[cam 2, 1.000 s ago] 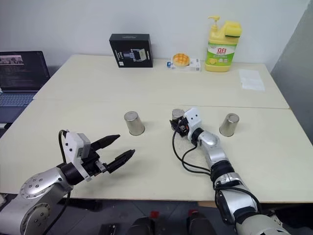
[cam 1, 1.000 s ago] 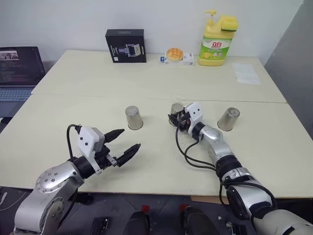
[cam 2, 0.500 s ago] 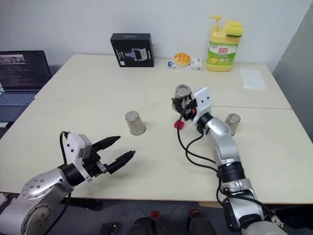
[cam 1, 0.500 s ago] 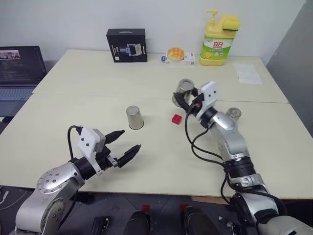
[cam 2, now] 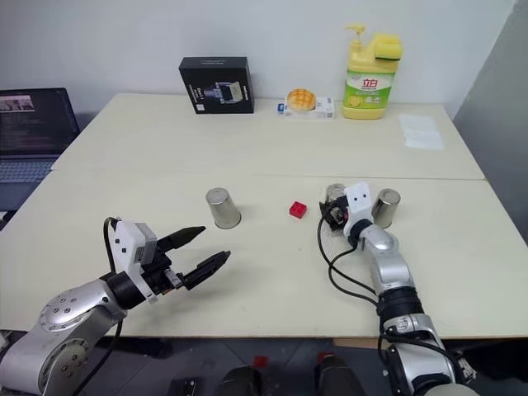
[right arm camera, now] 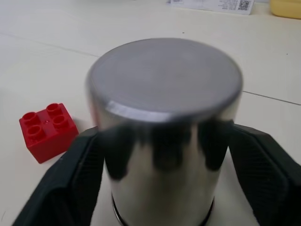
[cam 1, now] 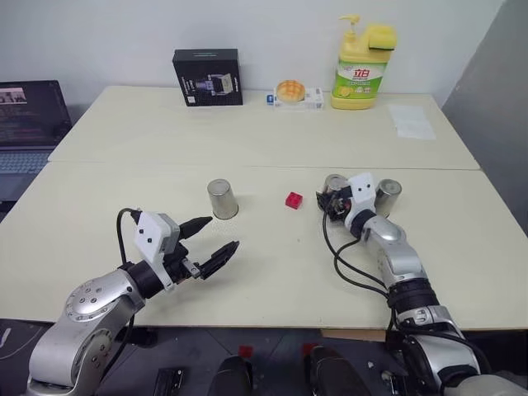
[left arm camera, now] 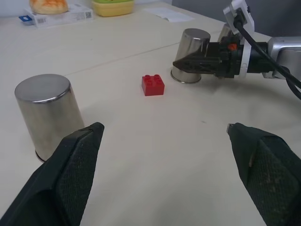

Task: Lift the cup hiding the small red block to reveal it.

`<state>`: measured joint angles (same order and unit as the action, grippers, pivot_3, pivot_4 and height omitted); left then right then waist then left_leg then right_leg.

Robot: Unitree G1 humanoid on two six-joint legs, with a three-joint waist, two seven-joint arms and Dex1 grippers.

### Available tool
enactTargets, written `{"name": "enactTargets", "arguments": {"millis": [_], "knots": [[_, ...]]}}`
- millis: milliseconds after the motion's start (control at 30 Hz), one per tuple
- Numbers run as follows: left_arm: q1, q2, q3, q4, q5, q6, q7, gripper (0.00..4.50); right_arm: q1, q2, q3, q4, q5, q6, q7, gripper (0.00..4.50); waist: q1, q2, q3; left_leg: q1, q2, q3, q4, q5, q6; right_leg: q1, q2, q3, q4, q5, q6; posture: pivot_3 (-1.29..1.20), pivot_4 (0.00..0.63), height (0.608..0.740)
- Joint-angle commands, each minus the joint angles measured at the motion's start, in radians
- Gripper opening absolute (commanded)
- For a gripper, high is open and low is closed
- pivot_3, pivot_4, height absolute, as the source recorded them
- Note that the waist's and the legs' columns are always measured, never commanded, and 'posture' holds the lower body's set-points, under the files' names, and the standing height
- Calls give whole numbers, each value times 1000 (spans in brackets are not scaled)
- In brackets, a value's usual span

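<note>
Between your right gripper's (cam 1: 333,200) two black fingers (right arm camera: 263,174) stands the cup (right arm camera: 164,122), upside down on the table (cam 1: 272,272). The fingers sit on both sides of it, and they look spread a little away from the steel, so I think you have let go, though it is hard to be sure. The cup rests flat on the table, just beside another steel cup (cam 1: 386,196) on its right. The small red block (cam 1: 294,200) lies out in the open, a little way to the left of the cup, with nothing over it. So the hiding cup is off the block and the block can be seen; my guess is the job is nearly done. Next, pull your right gripper straight back so the fingers do not bump the cup or the one beside it. Your left gripper (cam 1: 209,243) hangs above the near edge of the table with its fingers wide apart and nothing in them, close to the third cup (cam 1: 221,199). You can leave it there.
</note>
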<state>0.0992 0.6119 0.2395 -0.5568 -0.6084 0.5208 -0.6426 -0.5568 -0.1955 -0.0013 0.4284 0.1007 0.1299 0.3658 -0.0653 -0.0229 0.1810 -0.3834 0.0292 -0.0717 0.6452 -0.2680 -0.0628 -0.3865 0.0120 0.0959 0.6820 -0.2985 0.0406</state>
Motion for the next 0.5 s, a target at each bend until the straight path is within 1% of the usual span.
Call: {"name": "enactTargets", "arguments": {"millis": [33,133,267,400,500], "knots": [[-5,3,-2,-16,6,-7,5,4500,81,-29,-6,-149,3,20,10,4477,4,0,0,0,0,0,0,0,0,0,0,0,0,0,0,0,150,740],[3,5,1,-19,8,-5,9,4500,213,-70,6,-326,17,79,47,4477,11,0,0,-1,0,0,0,0,0,0,0,0,-1,0,0,0,150,740],[-2,13,18,-18,1,21,31,4500,495,-185,-11,-728,96,209,142,4477,24,1,0,-2,0,-2,-1,0,0,0,-2,-2,-2,-1,-1,0,150,740],[3,32,21,-12,7,40,31,4500,719,-292,-115,-1053,244,300,221,4477,20,2,1,-1,1,0,0,0,0,0,0,0,-1,-2,2,0,150,740],[-5,46,20,-2,14,48,27,4500,793,-348,-221,-1170,344,379,231,4477,16,2,1,1,1,-1,0,0,0,2,1,0,-1,-4,6,0,150,740]]}}
